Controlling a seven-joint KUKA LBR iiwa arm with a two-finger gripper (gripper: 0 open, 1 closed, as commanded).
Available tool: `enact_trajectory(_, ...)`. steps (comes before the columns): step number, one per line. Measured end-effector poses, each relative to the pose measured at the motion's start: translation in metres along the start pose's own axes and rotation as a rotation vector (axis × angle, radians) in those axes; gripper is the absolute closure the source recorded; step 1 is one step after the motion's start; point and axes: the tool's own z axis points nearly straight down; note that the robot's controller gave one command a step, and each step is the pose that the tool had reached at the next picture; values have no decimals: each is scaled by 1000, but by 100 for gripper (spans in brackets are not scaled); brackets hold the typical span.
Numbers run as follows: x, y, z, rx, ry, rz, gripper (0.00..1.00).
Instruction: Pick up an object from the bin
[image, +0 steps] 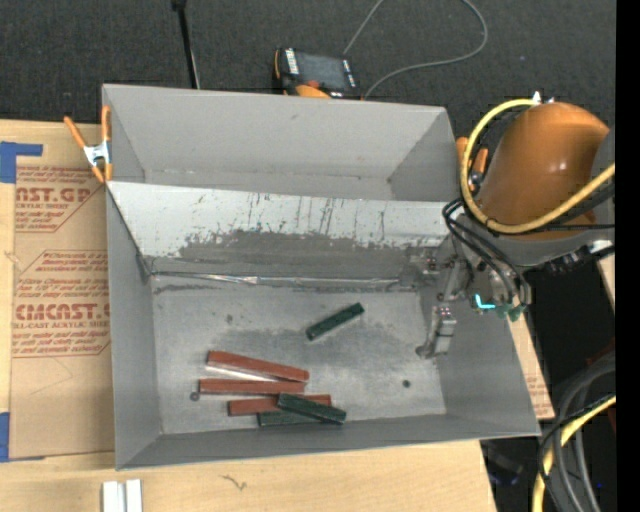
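Camera view, from above and somewhat to one side:

1. Grey metal bin (300, 140); its floor is scuffed and mostly bare; the arm enters from the right, its wrist under a rounded orange cover (540, 165) ringed by yellow cables.
2. Gripper (432, 345); low inside the bin near the right wall, over bare floor; how far it is open cannot be told, and it touches none of the bars.
3. Dark green bar (335, 321); the nearest thing, lying alone at mid-floor to the gripper's left, tilted with its right end higher in the view; apart from the gripper.
4. Cluster of bars (265, 390) near the front wall, left of centre; three red-brown bars lying roughly side by side; two further dark green bars at its right end, one resting across a red-brown bar; well apart from the gripper.
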Motion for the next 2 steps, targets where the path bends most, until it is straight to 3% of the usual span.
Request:
enact_trajectory(1,-38,31,119,-1,-2,-203,0)
enact_trajectory(2,-52,40,171,0,-3,-246,0)
